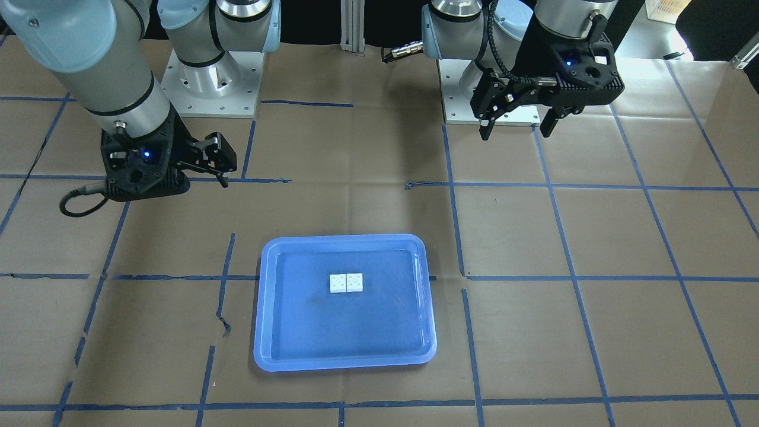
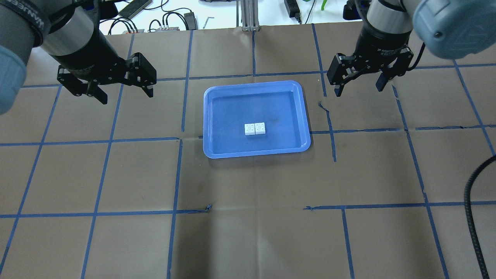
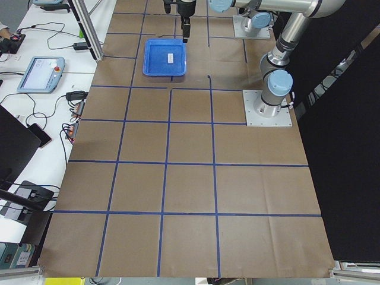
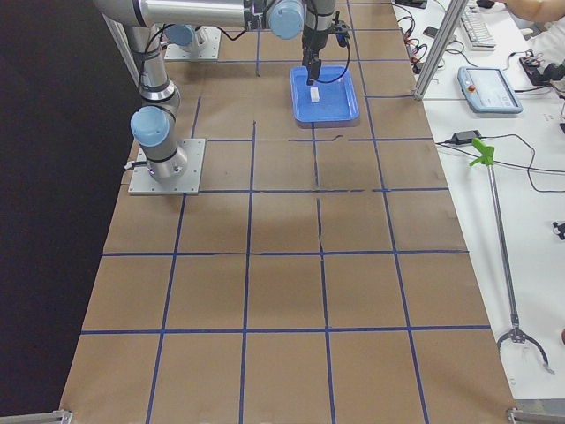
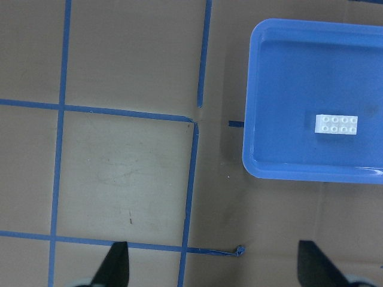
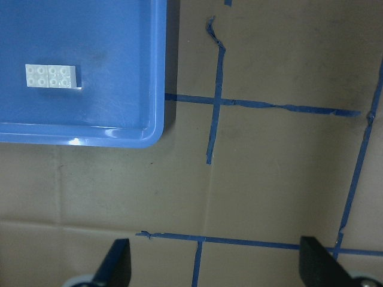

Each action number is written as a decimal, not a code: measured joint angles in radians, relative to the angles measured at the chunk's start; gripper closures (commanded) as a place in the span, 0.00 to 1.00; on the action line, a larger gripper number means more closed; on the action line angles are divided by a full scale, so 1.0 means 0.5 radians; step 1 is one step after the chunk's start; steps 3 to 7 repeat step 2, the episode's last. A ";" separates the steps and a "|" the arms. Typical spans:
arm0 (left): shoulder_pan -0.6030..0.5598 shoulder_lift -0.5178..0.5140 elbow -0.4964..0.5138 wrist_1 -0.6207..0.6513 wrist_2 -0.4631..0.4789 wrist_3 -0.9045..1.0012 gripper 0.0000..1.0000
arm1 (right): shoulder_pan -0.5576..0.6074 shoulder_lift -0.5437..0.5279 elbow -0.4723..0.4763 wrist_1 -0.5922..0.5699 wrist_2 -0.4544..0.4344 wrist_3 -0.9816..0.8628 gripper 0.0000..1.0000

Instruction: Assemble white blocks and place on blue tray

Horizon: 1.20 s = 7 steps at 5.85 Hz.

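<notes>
White blocks point(image 2: 255, 128) abutting in blue tray point(image 2: 206, 124). Left gripper point(image 2: 126, 96), right gripper point(image 2: 358, 90) spread, empty, toward table's left, right edges. Risk: joint unverified; tray bump could separate blocks.

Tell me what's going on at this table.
Nothing is being held right now. The two white blocks lie side by side, touching, studs up, near the middle of the blue tray. The left gripper and right gripper both hang open and empty above the table, one off each side of the tray. Neither touches the blocks.
</notes>
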 measured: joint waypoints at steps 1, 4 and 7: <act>0.002 0.000 -0.002 0.006 0.002 0.000 0.00 | 0.000 -0.034 -0.015 0.044 -0.009 0.039 0.00; 0.005 0.000 -0.005 0.007 0.004 0.001 0.00 | 0.000 -0.043 -0.016 0.056 -0.011 0.050 0.00; 0.005 0.000 -0.005 0.007 0.004 0.001 0.00 | 0.000 -0.043 -0.016 0.056 -0.011 0.050 0.00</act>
